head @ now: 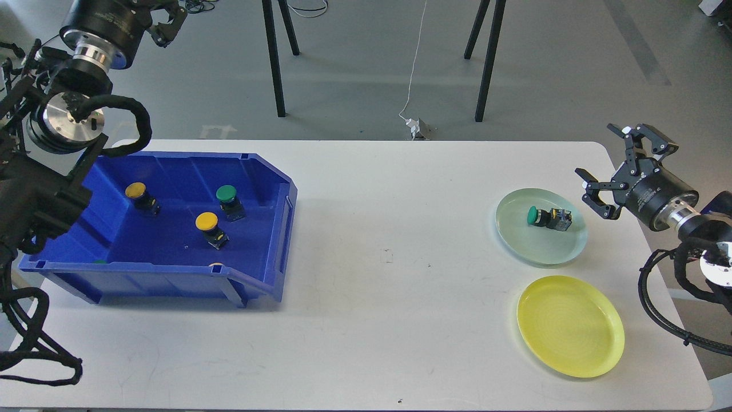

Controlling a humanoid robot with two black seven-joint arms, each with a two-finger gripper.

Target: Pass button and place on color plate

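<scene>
A green button [548,218] lies on its side in the pale green plate [520,240] at the right of the table. My right gripper [596,150] is open and empty, raised above and to the right of that plate. The yellow plate [570,326] in front of it holds nothing. The blue bin [171,274] at the left holds two yellow buttons [137,193] [209,225] and a green button [229,199]. My left gripper [164,17] is high at the top left behind the bin, partly cut off by the view's edge, so its fingers cannot be told apart.
The white table [377,320] has a rounded far right corner close to my right gripper. Black stand legs [274,63] and a white cable [414,68] are on the floor behind the table.
</scene>
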